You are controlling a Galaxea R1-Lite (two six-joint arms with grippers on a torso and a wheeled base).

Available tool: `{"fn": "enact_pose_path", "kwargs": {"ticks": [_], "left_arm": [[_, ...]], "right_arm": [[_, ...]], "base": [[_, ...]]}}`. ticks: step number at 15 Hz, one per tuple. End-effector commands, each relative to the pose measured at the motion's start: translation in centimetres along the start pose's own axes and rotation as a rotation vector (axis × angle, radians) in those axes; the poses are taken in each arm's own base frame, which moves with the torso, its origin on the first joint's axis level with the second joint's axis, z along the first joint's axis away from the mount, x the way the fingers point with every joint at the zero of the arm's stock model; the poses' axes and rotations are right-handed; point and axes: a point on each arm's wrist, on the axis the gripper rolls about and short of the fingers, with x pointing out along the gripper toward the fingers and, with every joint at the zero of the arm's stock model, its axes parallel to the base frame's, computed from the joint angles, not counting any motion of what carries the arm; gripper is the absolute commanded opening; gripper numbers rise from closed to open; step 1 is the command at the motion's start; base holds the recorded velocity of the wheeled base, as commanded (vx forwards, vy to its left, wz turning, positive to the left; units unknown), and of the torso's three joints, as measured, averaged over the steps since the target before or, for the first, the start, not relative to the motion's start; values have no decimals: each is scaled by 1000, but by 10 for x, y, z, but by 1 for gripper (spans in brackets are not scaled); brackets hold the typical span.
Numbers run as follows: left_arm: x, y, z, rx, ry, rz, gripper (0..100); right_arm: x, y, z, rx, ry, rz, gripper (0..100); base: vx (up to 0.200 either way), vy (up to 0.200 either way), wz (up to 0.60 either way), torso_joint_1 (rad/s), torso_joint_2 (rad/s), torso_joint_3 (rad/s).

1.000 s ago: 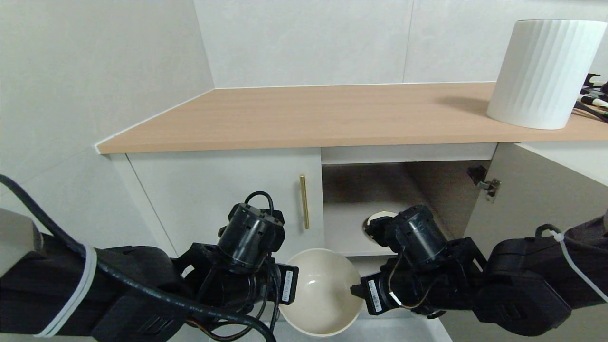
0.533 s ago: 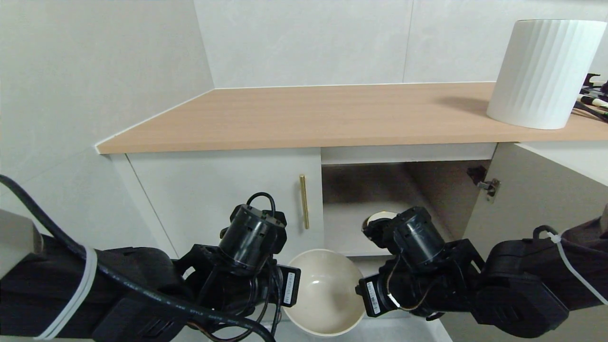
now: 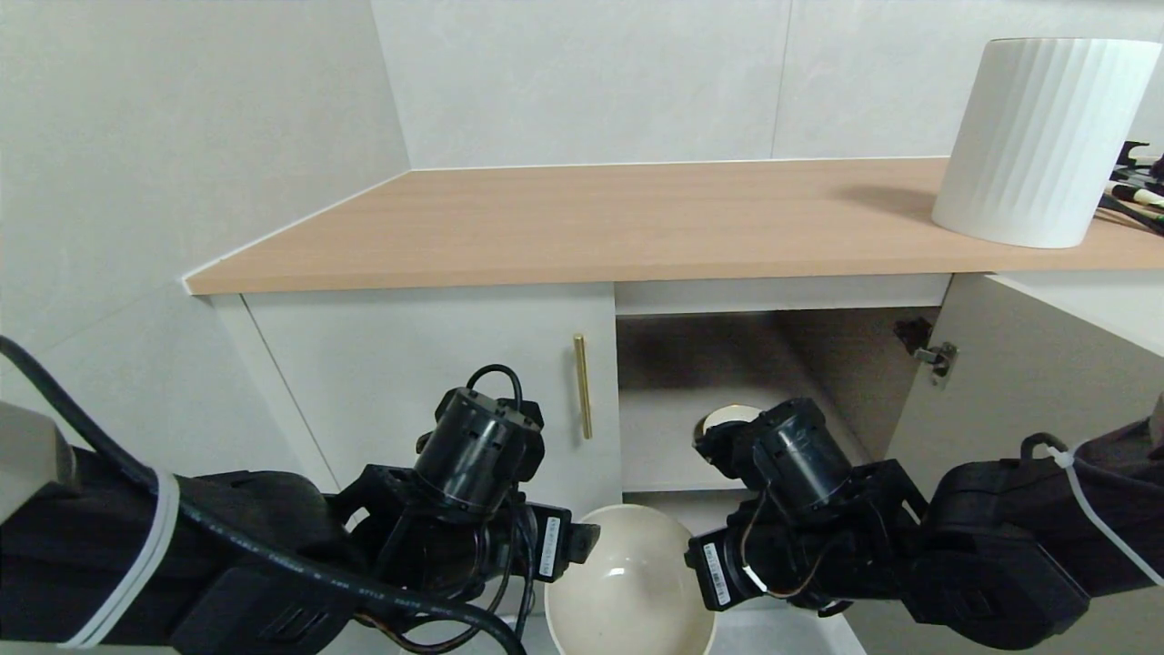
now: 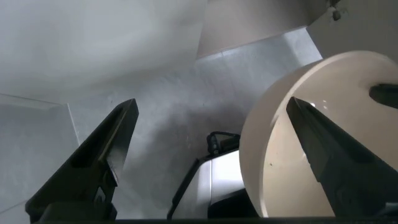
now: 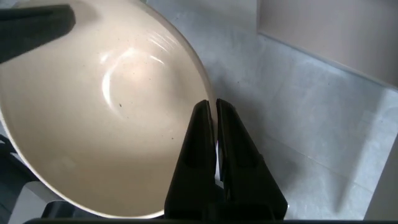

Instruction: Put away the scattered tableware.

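A cream bowl [image 3: 627, 591] hangs low in front of the cabinet, between my two arms. My right gripper [image 5: 214, 109] is shut on the bowl's rim; the bowl [image 5: 106, 124] tilts away from it. My left gripper [image 4: 210, 106] stands wide open on the bowl's other side. One of its fingers [image 4: 329, 162] reaches over the inside of the bowl [image 4: 273, 155], the other finger [image 4: 93, 168] is far off it. In the head view the right gripper [image 3: 693, 557] sits at the bowl's right edge.
The open cabinet compartment [image 3: 727, 364] holds a small cream dish [image 3: 727, 417] on its shelf. Its door [image 3: 1000, 382] swings open at the right. The left door with a gold handle [image 3: 582, 387] is closed. A white ribbed container [image 3: 1046, 136] stands on the wooden counter [image 3: 591, 218].
The bowl has dropped lower and a little to the right, held by the right gripper. The left gripper's finger now shows apart from the rim.
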Motion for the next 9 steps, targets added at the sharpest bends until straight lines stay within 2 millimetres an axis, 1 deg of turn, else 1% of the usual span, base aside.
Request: {"fn": "enact_pose_path", "kwargs": {"ticks": [1, 2, 3, 4, 5, 6, 9], "left_arm": [[-3, 0, 2, -7, -16, -1, 100], [-5, 0, 4, -11, -26, 1, 100], [-7, 1, 5, -15, -32, -1, 100], [-7, 1, 5, -16, -33, -1, 100], [-9, 2, 6, -18, -37, -2, 100], [-10, 2, 6, -19, -40, -3, 100], [-11, 2, 7, -20, -46, -5, 100]], "right_arm": [[4, -2, 0, 6, 1, -15, 0], [11, -10, 4, 35, -15, -50, 0], [22, -31, 12, 111, -45, -110, 0], [26, -42, 16, 161, -75, -131, 0], [36, -64, 24, 261, -139, -162, 0], [42, -85, 29, 310, -192, -198, 0], [51, -130, 44, 390, -313, -319, 0]], "base": [[0, 0, 0, 0, 0, 0], [0, 0, 0, 0, 0, 0], [0, 0, 0, 0, 0, 0], [0, 0, 0, 0, 0, 0], [0, 0, 0, 0, 0, 0], [0, 0, 0, 0, 0, 0], [0, 0, 0, 0, 0, 0]]}}
